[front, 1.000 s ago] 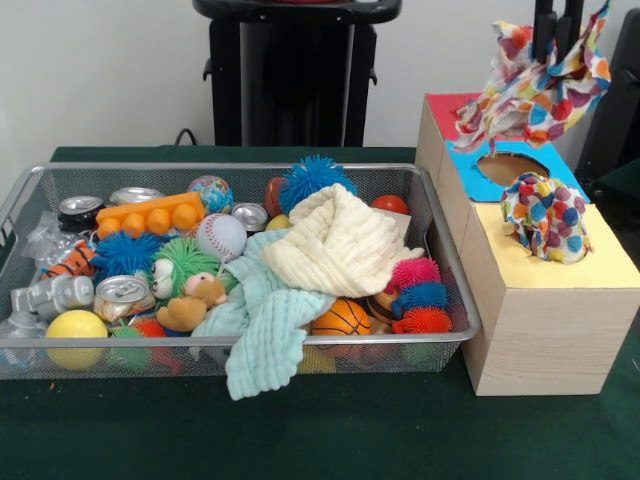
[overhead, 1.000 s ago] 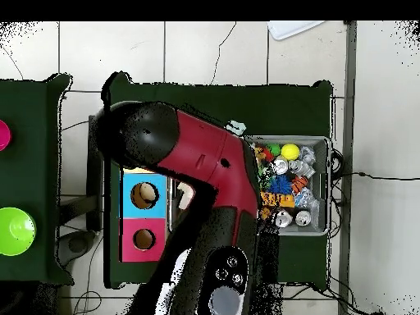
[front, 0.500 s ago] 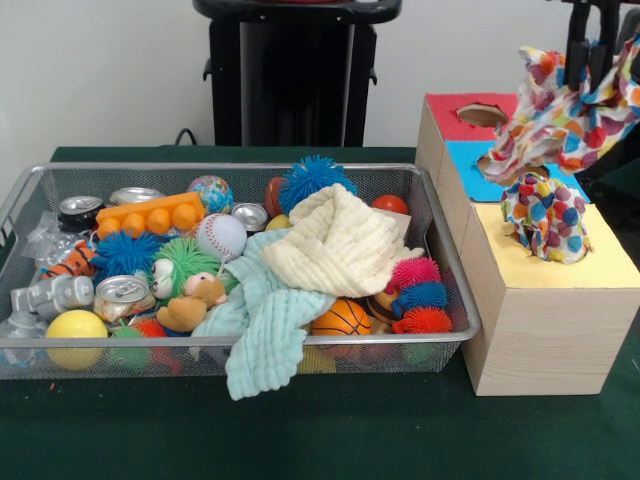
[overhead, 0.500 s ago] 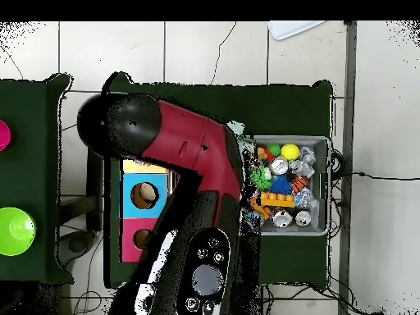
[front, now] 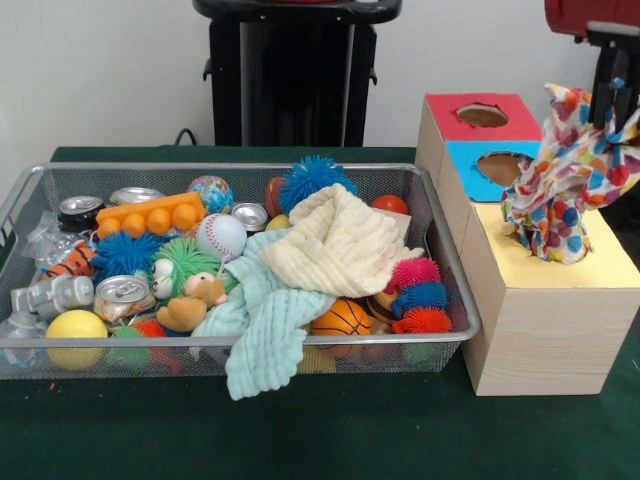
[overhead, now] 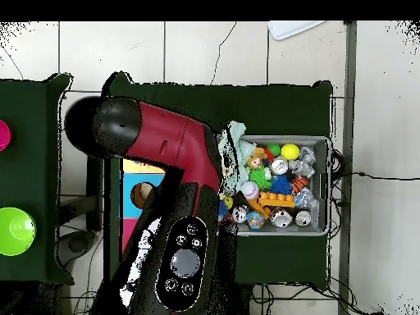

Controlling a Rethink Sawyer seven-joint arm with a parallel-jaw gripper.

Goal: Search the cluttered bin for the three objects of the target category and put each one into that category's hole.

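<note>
A green-clothed table [front: 330, 430] carries a wire bin [front: 240, 355] and wooden box [front: 545, 330]

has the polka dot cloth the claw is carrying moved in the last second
Yes. In the front view the polka dot cloth has gone rightward and lower, from above the red section to over the yellow section of the wooden box.

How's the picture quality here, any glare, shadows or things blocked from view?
Front view: even, soft lighting, no strong glare; faint shadow under the silver wire-mesh bin; the pincer is cut off at the top right edge, gripping the multicoloured polka-dot cloth. Overhead view: the red and black arm hides most of the wooden box with coloured tops and part of the bin.
</note>
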